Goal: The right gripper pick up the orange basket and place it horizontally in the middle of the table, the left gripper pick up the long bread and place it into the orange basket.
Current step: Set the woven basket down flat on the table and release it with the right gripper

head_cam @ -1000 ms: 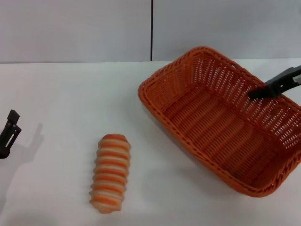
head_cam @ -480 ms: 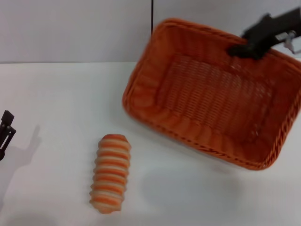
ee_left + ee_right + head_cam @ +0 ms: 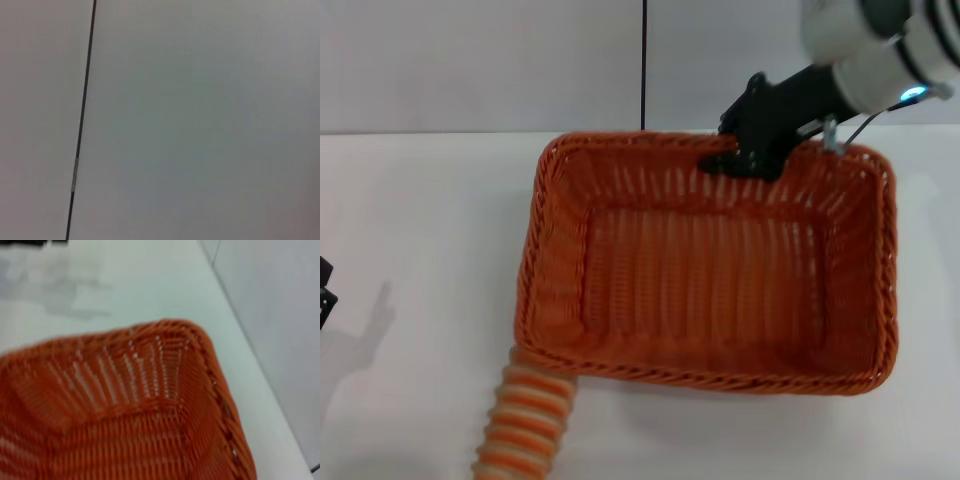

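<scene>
The orange basket [image 3: 700, 378] hangs level and lengthwise across the middle of the head view, above the table [image 3: 420, 220]. My right gripper [image 3: 745, 160] is shut on the basket's far rim, near the middle of that long side. The right wrist view shows an inner corner of the basket [image 3: 125, 430]. The long bread [image 3: 525, 425] lies at the front left, striped orange and cream; the basket's near left corner hides its far end. Only a black tip of my left gripper [image 3: 324, 295] shows at the far left edge, well apart from the bread.
The grey wall with a dark vertical seam [image 3: 643, 65] closes off the back of the table. The left wrist view holds only that wall and its seam [image 3: 82, 120]. White tabletop [image 3: 125, 285] lies beyond the basket in the right wrist view.
My right gripper has lifted the basket from the right side and swung it left and level over the middle, covering the bread's far end. The left gripper slid farther out at the left edge.
</scene>
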Tool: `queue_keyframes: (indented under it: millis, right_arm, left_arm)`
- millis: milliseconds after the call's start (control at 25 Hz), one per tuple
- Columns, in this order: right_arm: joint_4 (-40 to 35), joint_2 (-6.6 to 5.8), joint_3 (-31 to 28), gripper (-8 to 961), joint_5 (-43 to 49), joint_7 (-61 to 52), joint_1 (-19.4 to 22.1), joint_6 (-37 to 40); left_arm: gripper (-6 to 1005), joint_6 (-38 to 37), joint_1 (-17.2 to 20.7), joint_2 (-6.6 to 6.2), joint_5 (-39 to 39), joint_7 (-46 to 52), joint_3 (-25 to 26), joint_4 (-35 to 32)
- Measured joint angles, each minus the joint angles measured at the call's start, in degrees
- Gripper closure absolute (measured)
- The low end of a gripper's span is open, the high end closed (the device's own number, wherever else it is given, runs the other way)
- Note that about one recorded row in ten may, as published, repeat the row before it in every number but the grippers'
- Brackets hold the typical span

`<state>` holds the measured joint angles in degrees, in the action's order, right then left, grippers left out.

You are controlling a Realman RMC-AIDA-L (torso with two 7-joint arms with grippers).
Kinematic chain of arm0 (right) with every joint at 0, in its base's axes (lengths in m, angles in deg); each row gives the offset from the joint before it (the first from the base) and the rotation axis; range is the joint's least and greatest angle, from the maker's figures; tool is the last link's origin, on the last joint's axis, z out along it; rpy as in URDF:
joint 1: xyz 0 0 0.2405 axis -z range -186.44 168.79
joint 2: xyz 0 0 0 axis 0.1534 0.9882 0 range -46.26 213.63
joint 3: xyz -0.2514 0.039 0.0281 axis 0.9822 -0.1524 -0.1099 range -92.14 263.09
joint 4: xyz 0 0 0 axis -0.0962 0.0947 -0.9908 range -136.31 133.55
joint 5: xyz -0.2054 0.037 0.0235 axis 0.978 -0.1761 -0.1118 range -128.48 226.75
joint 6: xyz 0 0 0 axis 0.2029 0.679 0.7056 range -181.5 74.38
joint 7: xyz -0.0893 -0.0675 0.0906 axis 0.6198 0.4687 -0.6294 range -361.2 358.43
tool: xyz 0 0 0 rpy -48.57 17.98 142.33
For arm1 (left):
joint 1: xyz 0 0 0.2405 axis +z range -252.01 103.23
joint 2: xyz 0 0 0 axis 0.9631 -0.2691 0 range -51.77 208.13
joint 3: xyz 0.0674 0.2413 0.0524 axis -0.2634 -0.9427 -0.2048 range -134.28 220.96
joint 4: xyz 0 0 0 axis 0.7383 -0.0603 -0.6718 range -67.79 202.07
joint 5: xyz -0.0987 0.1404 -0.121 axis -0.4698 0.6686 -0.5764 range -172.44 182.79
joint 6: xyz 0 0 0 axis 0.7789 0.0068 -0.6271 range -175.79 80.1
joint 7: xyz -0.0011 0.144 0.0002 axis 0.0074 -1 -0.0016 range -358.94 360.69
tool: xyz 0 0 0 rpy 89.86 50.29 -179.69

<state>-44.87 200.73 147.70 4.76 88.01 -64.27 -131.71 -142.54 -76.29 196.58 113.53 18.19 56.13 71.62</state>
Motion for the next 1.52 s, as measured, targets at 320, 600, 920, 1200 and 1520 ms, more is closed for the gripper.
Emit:
queue_keyframes:
  millis: [320,600,920,1200,1520]
  right_arm:
    - [-0.25,0.87,3.65,788,4.35,-0.70,0.61,4.91]
    - [-1.14,1.99,8.50,788,4.20,2.19,3.17,10.27]
    - [-1.65,2.13,10.24,789,-0.17,4.90,4.72,11.65]
    - [-4.21,2.47,15.94,789,-0.97,3.98,6.08,12.22]
    - [-11.86,2.44,21.88,668,-3.72,-0.12,10.51,14.58]
  left_arm:
    - [170,-0.51,0.36,-0.01,0.00,-0.01,0.05,-0.05]
    - [170,-0.50,0.13,-0.01,0.07,-0.20,-0.06,-0.03]
    - [169,-0.48,0.16,0.01,0.07,-0.16,-0.12,0.00]
    - [169,-0.24,-0.46,0.08,0.27,-0.06,-0.22,0.04]
    - [170,-0.13,-0.58,0.13,0.36,-0.02,-0.22,0.18]
